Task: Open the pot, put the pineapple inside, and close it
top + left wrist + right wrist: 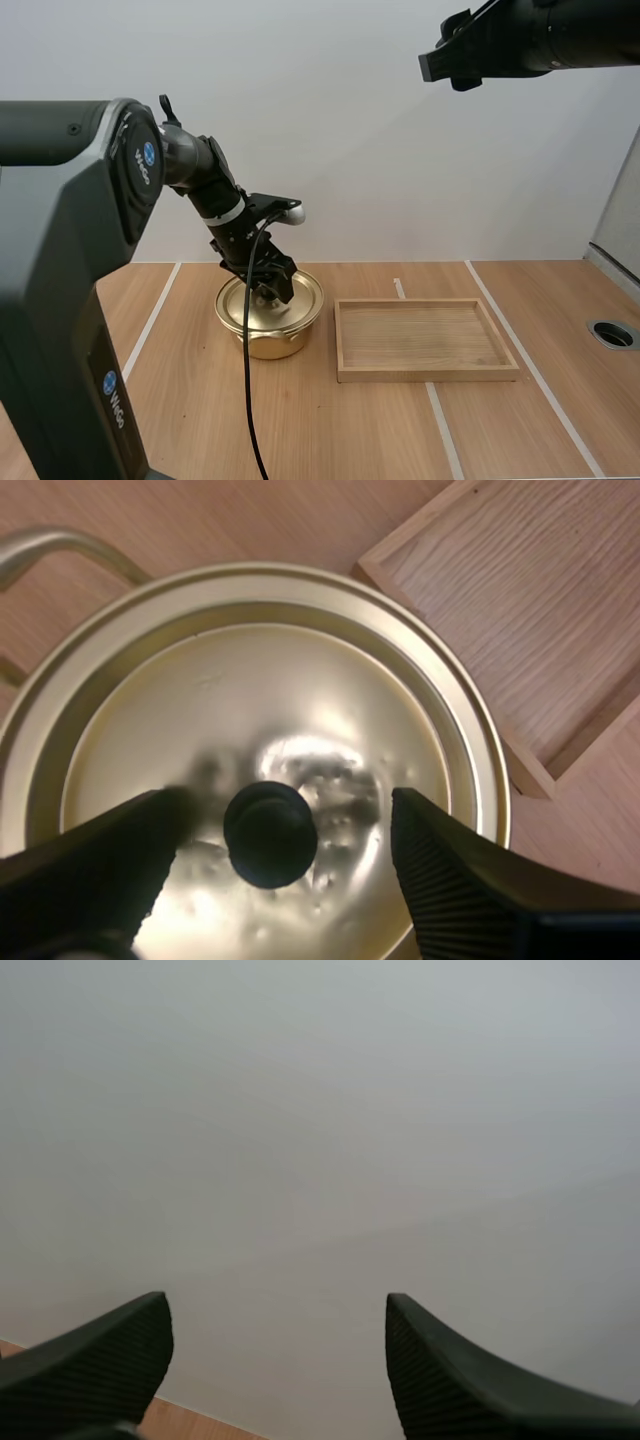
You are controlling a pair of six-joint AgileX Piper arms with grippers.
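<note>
A golden pot [268,322] stands on the wooden table with its lid [250,710] on. My left gripper [272,288] hangs just over the lid. Seen from the left wrist, my left gripper [290,802] is open, with the lid's black knob [270,833] between the two fingers [460,880] and a gap on each side. The pot's curved handle [55,545] shows beyond the rim. My right gripper [442,60] is held high above the table, and in its own wrist view my right gripper [278,1305] stands open with nothing between the fingers, facing a white wall.
A shallow wooden tray [425,372] lies just right of the pot, its corner [520,610] close to the lid. White tape lines [437,420] cross the table. A round hole [612,333] sits near the table's right edge.
</note>
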